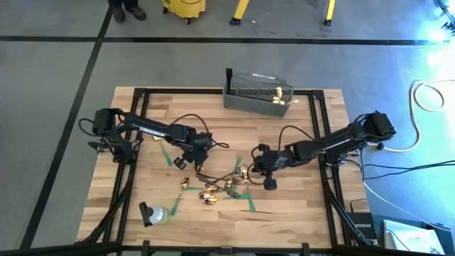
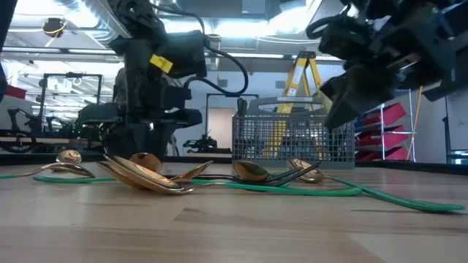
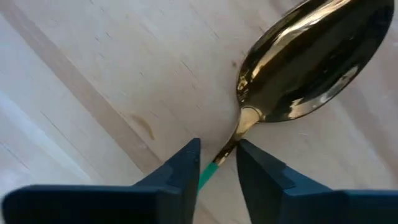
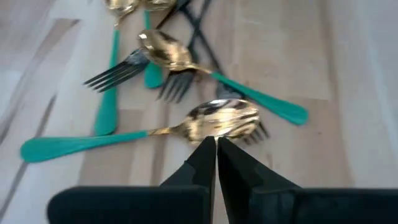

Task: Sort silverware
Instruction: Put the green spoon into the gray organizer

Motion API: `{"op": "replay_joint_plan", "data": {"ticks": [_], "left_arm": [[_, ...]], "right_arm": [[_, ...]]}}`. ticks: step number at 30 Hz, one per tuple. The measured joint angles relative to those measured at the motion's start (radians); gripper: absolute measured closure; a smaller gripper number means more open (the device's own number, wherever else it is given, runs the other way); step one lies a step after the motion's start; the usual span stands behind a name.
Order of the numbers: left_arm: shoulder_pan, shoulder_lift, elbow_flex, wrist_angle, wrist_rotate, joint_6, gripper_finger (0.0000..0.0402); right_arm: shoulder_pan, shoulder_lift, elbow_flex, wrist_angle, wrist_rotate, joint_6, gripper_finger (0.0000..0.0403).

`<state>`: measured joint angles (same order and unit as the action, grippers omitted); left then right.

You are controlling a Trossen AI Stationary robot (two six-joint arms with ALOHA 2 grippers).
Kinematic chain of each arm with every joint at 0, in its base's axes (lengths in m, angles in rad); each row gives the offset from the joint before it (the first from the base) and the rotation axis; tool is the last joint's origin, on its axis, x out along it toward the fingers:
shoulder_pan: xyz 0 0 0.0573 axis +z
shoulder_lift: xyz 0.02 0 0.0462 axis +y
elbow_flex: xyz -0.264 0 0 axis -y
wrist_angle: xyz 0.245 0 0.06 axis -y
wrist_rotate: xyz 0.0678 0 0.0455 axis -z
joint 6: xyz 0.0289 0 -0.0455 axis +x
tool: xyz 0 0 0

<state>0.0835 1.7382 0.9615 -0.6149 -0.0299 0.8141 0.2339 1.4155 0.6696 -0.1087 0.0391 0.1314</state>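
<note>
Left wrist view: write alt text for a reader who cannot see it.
The left gripper straddles the neck of a gold spoon lying on the pale wooden table, a finger on each side where the gold meets the spoon's green handle. The jaws look nearly closed around it.

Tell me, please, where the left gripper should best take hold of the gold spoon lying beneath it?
At the thin neck where the gold spoon meets its green handle, from straight above. The bowl is wide and rounded; the neck is narrow, lies flat on the table, and already sits between the left gripper's fingers.
</note>
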Motion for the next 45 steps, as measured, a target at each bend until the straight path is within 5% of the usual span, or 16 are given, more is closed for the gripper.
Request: {"op": "replay_joint_plan", "data": {"ticks": [7, 16, 20, 26, 32, 42, 45], "left_arm": [[-0.032, 0.004, 0.133, -0.053, -0.099, -0.088, 0.0396], [-0.053, 0.005, 0.326, -0.154, -0.111, -0.244, 0.0401], [-0.041, 0.003, 0.33, -0.128, -0.096, -0.448, 0.0401], [-0.096, -0.009, 0.171, 0.16, 0.08, -0.627, 0.0384], [-0.112, -0.062, -0.023, 0.486, -0.048, -0.744, 0.0338], [-0.095, -0.115, -0.452, 1.248, -0.098, -0.855, 0.0242], [-0.097, -0.095, -0.51, 1.34, -0.131, -0.867, 0.0205]], "right_arm": [[0.082, -0.007, 0.0, -0.027, 0.038, 0.044, 0.0403], [0.204, -0.086, 0.0, -0.063, 0.213, 0.118, 0.0403], [0.256, -0.114, 0.0, -0.075, 0.283, 0.157, 0.0403], [0.353, -0.117, 0.0, -0.074, 0.396, 0.205, 0.0403], [0.428, -0.117, 0.001, -0.074, 0.498, 0.217, 0.0403], [0.44, -0.117, 0.001, -0.067, 0.546, 0.227, 0.0403], [0.44, -0.117, 0.001, -0.066, 0.556, 0.227, 0.0403]]}}
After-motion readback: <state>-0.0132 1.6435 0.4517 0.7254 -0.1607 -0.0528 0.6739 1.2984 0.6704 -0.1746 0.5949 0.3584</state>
